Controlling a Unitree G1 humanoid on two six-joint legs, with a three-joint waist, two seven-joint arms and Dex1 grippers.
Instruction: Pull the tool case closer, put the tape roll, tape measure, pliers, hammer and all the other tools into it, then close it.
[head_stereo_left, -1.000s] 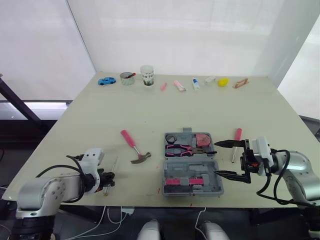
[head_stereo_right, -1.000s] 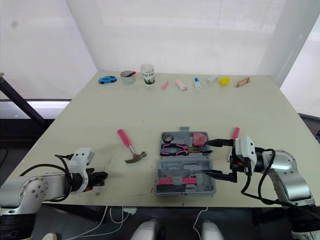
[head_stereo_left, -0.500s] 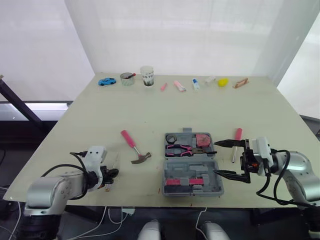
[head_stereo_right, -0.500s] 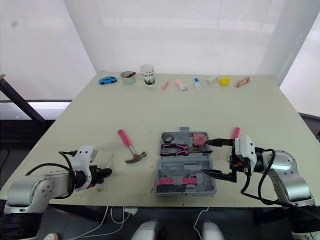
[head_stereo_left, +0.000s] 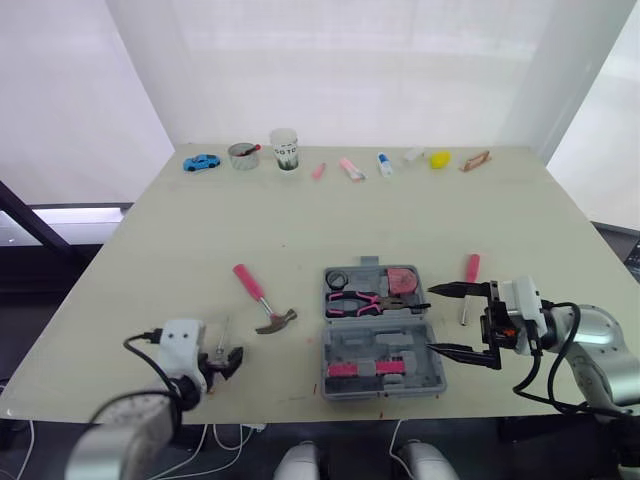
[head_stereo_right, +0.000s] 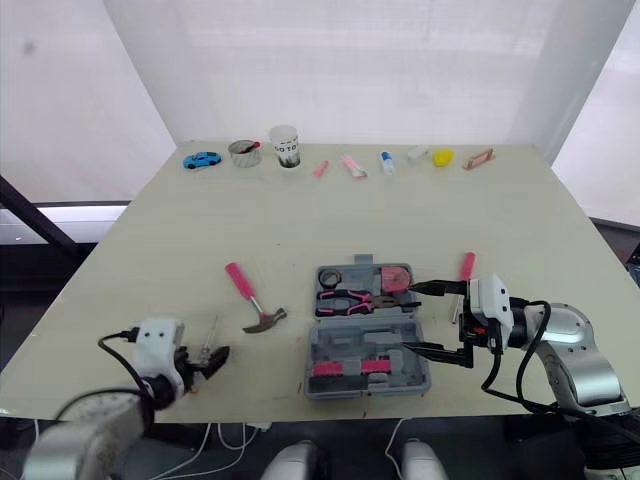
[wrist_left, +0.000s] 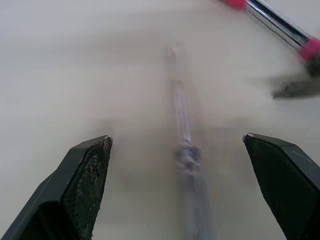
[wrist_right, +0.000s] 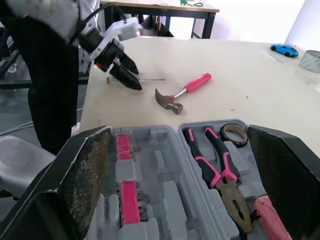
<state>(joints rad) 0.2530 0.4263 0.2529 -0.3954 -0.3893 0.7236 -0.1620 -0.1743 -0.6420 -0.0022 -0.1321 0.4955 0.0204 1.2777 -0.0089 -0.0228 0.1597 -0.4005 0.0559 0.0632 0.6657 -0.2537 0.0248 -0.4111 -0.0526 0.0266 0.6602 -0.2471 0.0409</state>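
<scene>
Lower left, your left gripper (head_stereo_left: 228, 361) spreads wide along the screwdriver (wrist_left: 187, 150), poised to grasp; your right gripper (head_stereo_left: 433, 319) gapes empty beside the tool case (head_stereo_left: 380, 341).

A hammer (head_stereo_left: 258, 296) left of tool case (head_stereo_left: 425, 352), pliers (head_stereo_left: 362, 299) inside, screwdriver (head_stereo_left: 468, 290) to its right

Down from the head over the whole table (head_stereo_left: 400, 220), through 2 eyes. Left wrist close above it; right wrist low across the tool case (wrist_right: 165, 190), hammer (wrist_right: 192, 84) shared.
</scene>
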